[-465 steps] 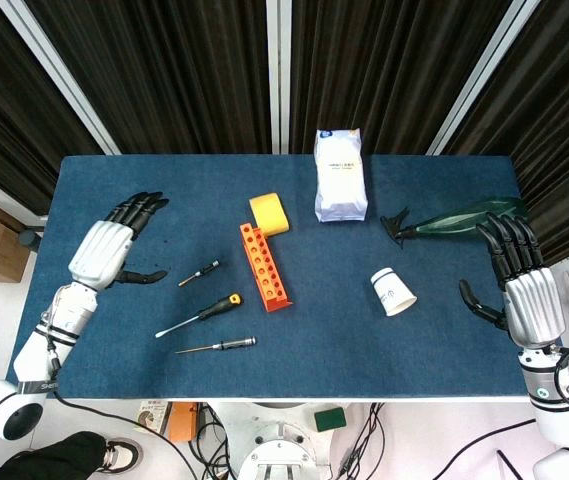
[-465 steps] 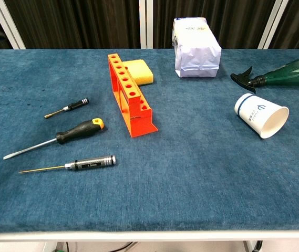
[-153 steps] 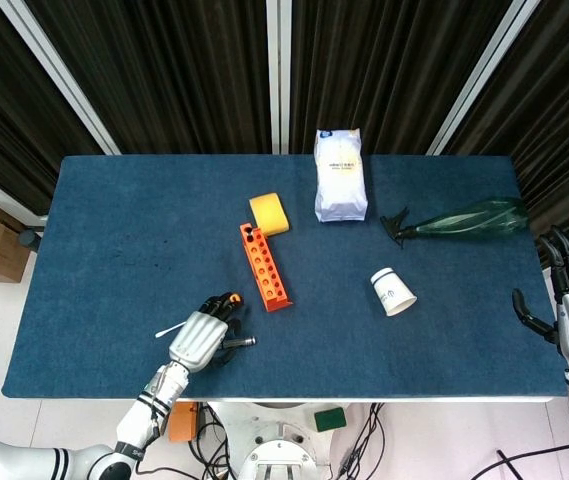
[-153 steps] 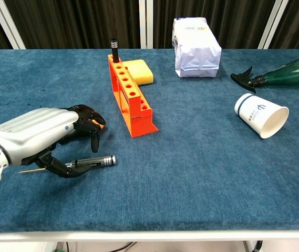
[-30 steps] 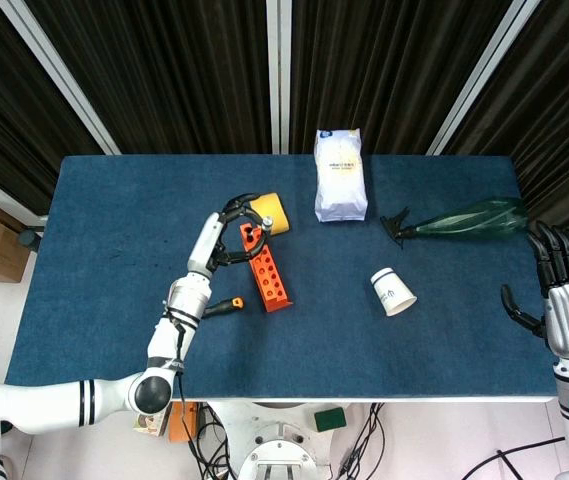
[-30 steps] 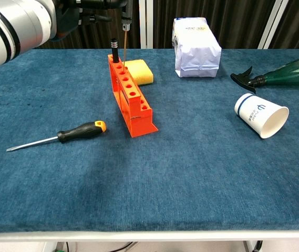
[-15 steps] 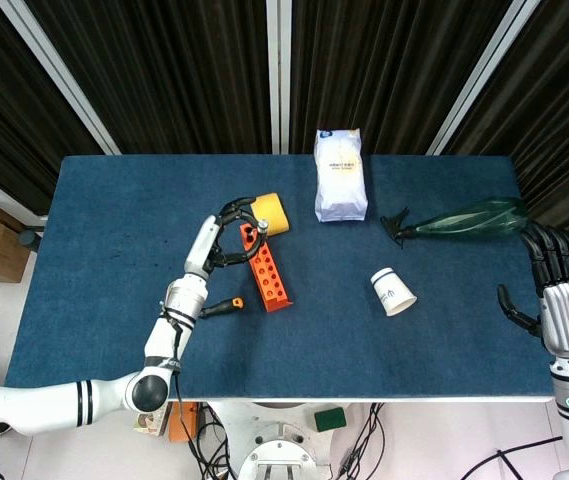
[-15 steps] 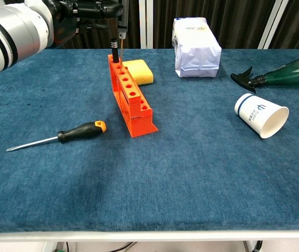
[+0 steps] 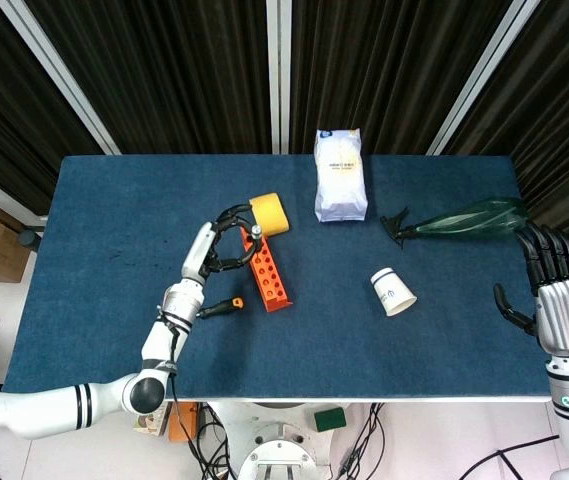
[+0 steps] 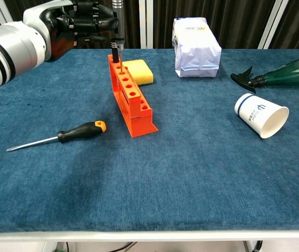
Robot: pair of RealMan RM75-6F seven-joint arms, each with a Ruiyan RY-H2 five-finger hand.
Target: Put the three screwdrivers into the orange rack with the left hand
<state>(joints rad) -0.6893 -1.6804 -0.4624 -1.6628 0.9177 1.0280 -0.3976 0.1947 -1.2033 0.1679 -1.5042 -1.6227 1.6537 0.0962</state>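
The orange rack (image 9: 267, 270) (image 10: 131, 95) stands near the table's middle. A small black screwdriver (image 10: 114, 53) stands in its farthest hole. My left hand (image 9: 218, 246) (image 10: 85, 24) holds the silver-handled screwdriver (image 9: 256, 233) (image 10: 119, 20) upright, its thin shaft going down into a hole past the second from the far end. The black-and-orange screwdriver (image 9: 220, 306) (image 10: 80, 131) lies flat on the cloth left of the rack. My right hand (image 9: 556, 296) hovers open at the table's right edge, holding nothing.
A yellow sponge (image 9: 269, 213) (image 10: 138, 71) lies just behind the rack. A white bag (image 9: 340, 175) (image 10: 196, 47) stands at the back. A paper cup (image 9: 393, 291) (image 10: 261, 116) lies on its side, and a green spray bottle (image 9: 461, 220) (image 10: 281, 73) lies at the right.
My left hand has come down with the silver-handled screwdriver, and its shaft has sunk further into the rack. The right hand has barely shifted.
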